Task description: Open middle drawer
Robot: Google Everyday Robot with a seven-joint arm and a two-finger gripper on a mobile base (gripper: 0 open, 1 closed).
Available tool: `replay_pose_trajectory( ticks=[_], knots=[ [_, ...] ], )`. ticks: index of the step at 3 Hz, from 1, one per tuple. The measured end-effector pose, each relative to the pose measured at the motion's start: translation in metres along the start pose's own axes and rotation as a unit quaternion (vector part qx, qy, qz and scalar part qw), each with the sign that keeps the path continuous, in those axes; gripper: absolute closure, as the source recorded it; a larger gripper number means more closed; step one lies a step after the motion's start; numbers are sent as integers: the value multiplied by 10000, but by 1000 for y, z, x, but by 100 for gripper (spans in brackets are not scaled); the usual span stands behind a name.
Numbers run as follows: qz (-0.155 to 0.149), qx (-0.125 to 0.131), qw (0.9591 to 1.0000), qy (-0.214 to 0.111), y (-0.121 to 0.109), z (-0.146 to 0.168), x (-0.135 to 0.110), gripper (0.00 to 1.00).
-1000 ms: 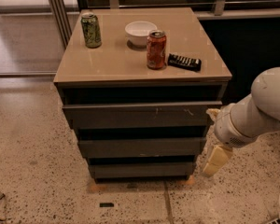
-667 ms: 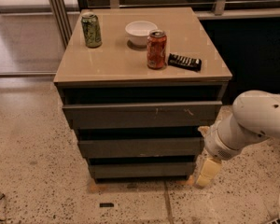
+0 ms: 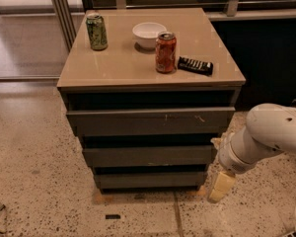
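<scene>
My tool [image 3: 219,187] hangs pointing down, just off the lower right corner of the table [image 3: 113,73] and close above the speckled floor [image 3: 34,181]. It sits lower than it did a second ago, when it was about level with the gap under the middle drawer; now it is beside the right end of the bottom drawer [image 3: 148,180]. It is wide apart, and it clamps nothing. My white arm [image 3: 271,135] has sunk with it and bulges in from the right edge.

The middle drawer [image 3: 148,156] lies up and to the left of the tool, between the wide scratched top drawer [image 3: 148,121] and the bottom one. Its flat front sits where it was before, and the tool is not on it.

On the table top the green can [image 3: 96,31], white bowl [image 3: 148,33], red can [image 3: 166,52] and black snack bar stand unchanged.
</scene>
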State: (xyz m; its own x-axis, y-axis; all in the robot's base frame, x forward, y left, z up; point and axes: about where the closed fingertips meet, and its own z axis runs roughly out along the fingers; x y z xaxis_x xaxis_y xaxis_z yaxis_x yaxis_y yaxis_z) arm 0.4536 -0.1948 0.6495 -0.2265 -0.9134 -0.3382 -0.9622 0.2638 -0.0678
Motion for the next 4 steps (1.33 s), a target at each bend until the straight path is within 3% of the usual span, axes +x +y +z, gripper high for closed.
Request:
replay_pose_trajectory(
  ticks=[1,2,3,4],
  knots=[
    [-277,183,9994,35,-5,28,22,0],
    [-449,277,9984,-189,-20,61,36,0],
    [-552,274,9961,-628,-37,95,41,0],
    [-593,205,9959,-653,-35,104,42,0]
  ],
)
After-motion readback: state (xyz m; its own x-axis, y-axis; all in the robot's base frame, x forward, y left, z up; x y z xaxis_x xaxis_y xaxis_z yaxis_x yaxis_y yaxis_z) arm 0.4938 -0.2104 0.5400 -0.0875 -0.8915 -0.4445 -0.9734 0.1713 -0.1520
